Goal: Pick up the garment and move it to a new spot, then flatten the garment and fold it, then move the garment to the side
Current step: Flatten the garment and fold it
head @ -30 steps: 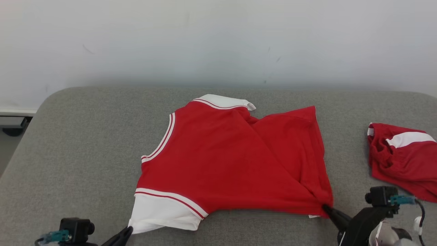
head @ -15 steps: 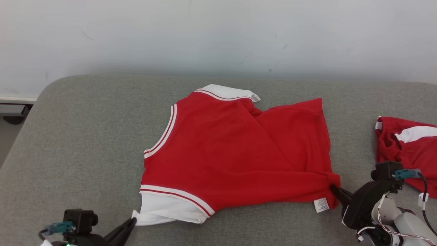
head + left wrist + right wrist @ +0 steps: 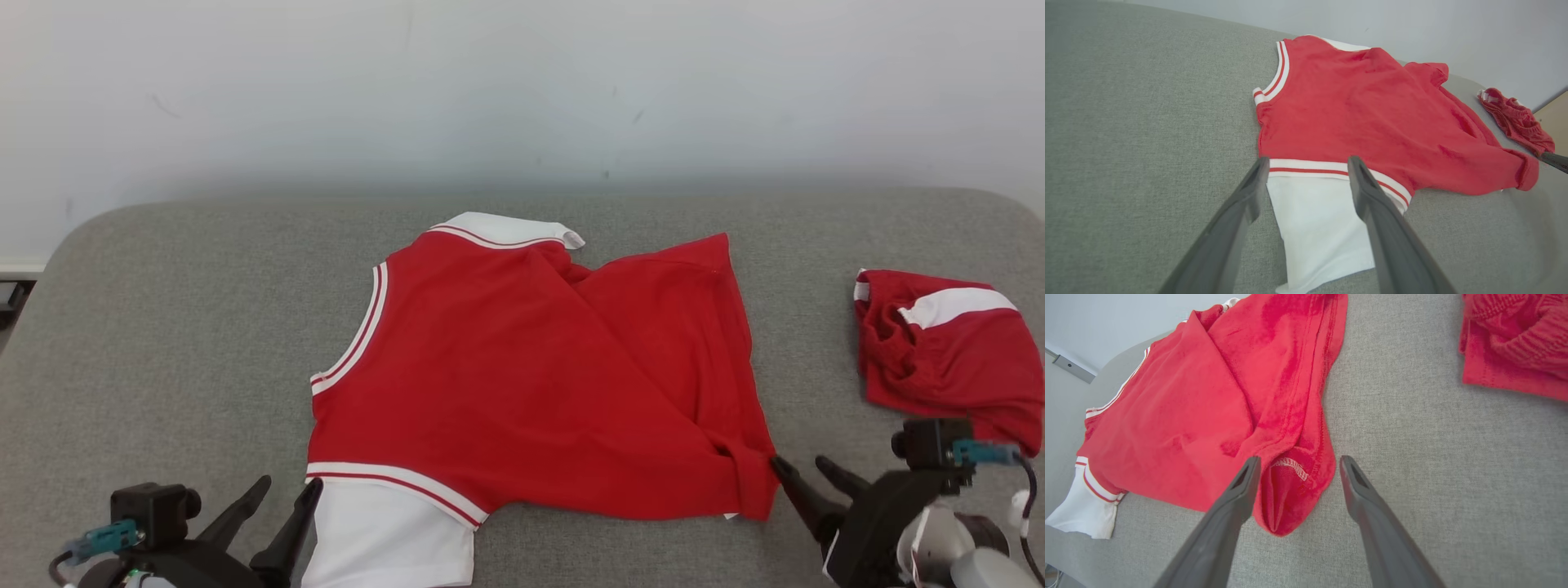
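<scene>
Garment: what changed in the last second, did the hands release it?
Both hands let go: the left hand opened off the white sleeve, the right hand off the red hem corner. The garment stays spread on the grey cushion; the crumpled red garment at the right is unmoved.

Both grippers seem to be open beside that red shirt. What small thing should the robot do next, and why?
Probably close the right gripper on the curled hem corner and draw it outward. The red shirt lies creased diagonally with that corner rolled under, so it looks not yet flat; the corner lies at its open jaws.
</scene>
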Robot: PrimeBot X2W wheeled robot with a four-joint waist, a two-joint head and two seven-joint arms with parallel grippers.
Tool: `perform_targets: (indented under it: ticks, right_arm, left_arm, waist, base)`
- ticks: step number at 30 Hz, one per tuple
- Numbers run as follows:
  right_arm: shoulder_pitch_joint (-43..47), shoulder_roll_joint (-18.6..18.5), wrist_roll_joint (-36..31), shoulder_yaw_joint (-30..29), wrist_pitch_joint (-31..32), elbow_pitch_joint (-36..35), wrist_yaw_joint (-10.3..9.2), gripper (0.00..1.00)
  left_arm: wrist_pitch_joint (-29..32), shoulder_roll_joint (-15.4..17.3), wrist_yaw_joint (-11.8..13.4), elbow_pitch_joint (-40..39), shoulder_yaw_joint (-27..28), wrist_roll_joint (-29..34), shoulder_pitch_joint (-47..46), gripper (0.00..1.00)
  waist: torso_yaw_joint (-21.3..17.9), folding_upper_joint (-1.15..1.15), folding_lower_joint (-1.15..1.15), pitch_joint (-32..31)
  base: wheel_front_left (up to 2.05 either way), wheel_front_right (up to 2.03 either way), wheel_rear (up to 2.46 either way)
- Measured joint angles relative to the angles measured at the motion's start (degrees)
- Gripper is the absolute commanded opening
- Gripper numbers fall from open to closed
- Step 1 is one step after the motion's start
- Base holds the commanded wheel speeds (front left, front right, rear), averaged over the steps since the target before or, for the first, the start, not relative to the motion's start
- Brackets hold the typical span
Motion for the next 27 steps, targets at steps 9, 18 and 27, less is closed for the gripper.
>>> perform_targets:
  ticks: [9,18,27]
  right_arm:
    - [10.23,-1.02,-1.76,1.00,-1.43,-8.33,-1.29,1.00]
    - [13.61,-2.54,-8.44,3.07,-3.13,-13.78,-4.63,1.00]
    - [13.01,-4.32,-16.13,7.17,-3.20,-14.07,-6.62,1.00]
  left_arm:
    - [-1.24,-0.57,1.02,-0.98,-0.01,0.09,1.27,1.00]
    - [-1.66,-0.59,1.92,-0.94,0.20,0.16,2.18,1.00]
    - [-2.60,-1.16,2.47,-1.94,0.42,1.82,2.08,1.00]
  waist:
    - [-0.43,0.00,0.00,0.16]
    - [0.11,0.00,0.00,0.99]
    - [0.77,0.00,0.00,1.75]
  base:
    - [0.00,0.00,0.00]
    - [0.00,0.00,0.00]
    - [0.00,0.00,0.00]
